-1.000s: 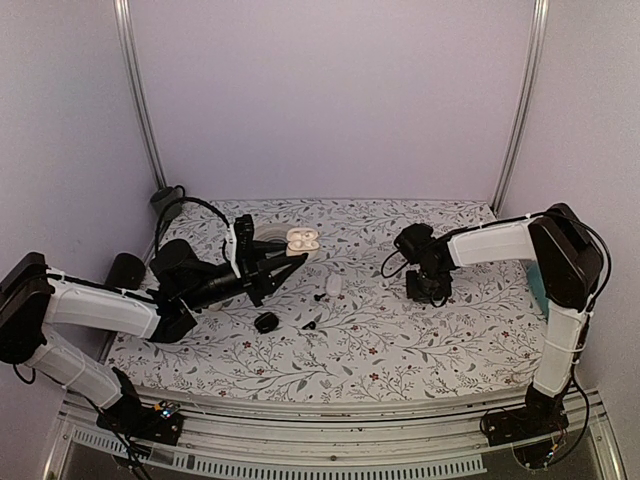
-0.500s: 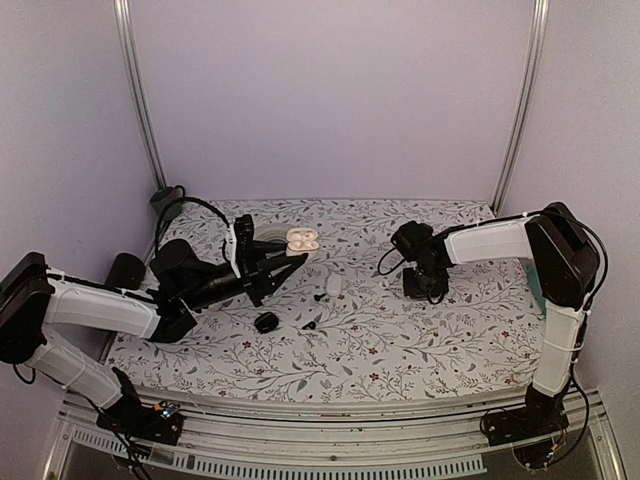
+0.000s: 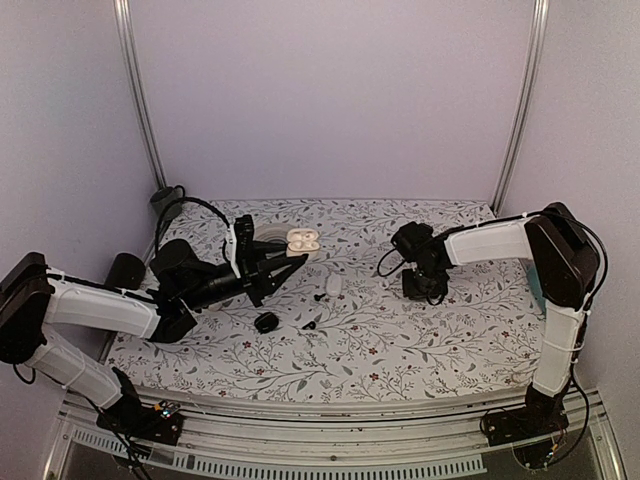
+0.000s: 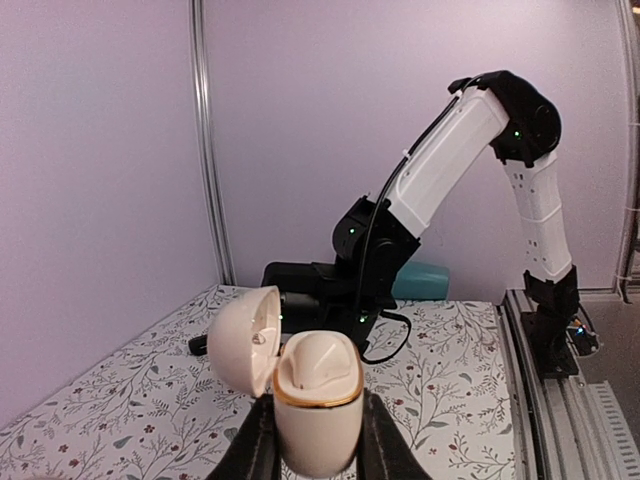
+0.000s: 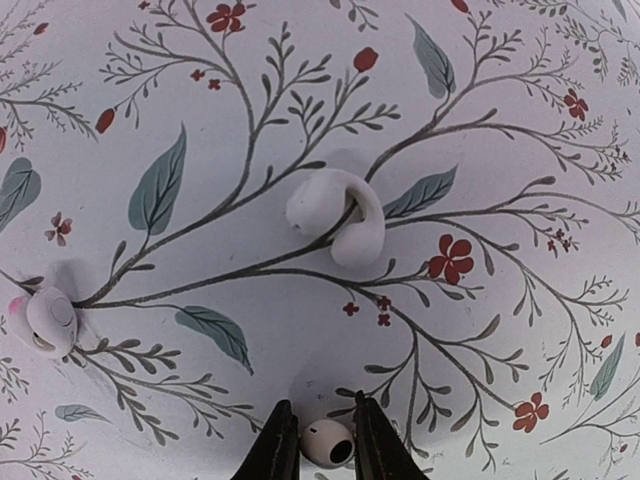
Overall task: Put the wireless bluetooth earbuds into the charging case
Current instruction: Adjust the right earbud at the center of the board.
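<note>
Two wrist cameras give us what the overhead view cannot. The left tool is clamped on the base of the charging case, which stands upright with its lid swung open. The right tool is closing on one earbud close to the floral worktop, and a curved white piece lies just beyond. From overhead we see the right arm hiding that earbud.

walls: plain lilac | posts: 2 alu | table: floral print
</note>
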Motion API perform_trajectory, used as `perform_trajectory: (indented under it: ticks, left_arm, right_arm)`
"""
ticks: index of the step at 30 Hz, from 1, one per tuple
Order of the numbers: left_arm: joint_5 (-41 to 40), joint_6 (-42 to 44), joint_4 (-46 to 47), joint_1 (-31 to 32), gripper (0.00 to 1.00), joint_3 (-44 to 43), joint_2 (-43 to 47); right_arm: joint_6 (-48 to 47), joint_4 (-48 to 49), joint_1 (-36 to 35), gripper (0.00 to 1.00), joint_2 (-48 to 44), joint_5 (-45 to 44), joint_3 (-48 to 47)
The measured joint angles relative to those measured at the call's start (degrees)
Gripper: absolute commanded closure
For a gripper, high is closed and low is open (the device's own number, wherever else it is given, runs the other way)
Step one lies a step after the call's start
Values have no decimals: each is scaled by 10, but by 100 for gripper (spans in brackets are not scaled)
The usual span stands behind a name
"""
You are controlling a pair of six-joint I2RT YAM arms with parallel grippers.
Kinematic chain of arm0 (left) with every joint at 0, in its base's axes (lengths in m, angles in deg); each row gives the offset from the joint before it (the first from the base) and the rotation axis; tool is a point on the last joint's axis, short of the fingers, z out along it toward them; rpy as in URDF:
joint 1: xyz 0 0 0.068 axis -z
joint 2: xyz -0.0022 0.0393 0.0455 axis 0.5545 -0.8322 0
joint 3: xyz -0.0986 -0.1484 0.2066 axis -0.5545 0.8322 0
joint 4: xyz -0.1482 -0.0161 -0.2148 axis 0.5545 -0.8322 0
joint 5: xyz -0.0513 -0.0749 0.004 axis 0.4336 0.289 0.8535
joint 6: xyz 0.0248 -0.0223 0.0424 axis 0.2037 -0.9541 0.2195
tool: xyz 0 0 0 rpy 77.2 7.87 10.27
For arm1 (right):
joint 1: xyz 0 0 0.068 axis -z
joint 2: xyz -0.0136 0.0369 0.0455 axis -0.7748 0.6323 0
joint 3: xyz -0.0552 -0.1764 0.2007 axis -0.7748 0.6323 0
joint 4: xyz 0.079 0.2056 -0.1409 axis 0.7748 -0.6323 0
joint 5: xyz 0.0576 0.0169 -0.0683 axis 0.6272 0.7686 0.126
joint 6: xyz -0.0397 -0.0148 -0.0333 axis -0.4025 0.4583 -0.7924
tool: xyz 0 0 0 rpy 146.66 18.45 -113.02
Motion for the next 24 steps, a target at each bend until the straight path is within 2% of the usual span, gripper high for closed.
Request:
perform_trajectory:
  ticks: [3, 5, 11, 20, 24]
  left_arm:
    - [1, 0, 0, 0, 100, 0, 0]
    - [2, 0, 0, 0, 100, 0, 0]
    - [2, 0, 0, 0, 100, 0, 0]
    - [2, -3, 0, 0, 100, 0, -1]
    - [0, -5, 0, 0, 100, 0, -1]
  right_arm:
    - [0, 7, 0, 80, 0, 0, 3]
    - [0, 12, -1, 85, 0, 2, 5]
    - [-1, 31, 1, 86, -8, 26, 12]
    - [-13, 89, 31, 87, -46, 182, 58]
    - [-42, 110, 32, 82, -53, 252, 65]
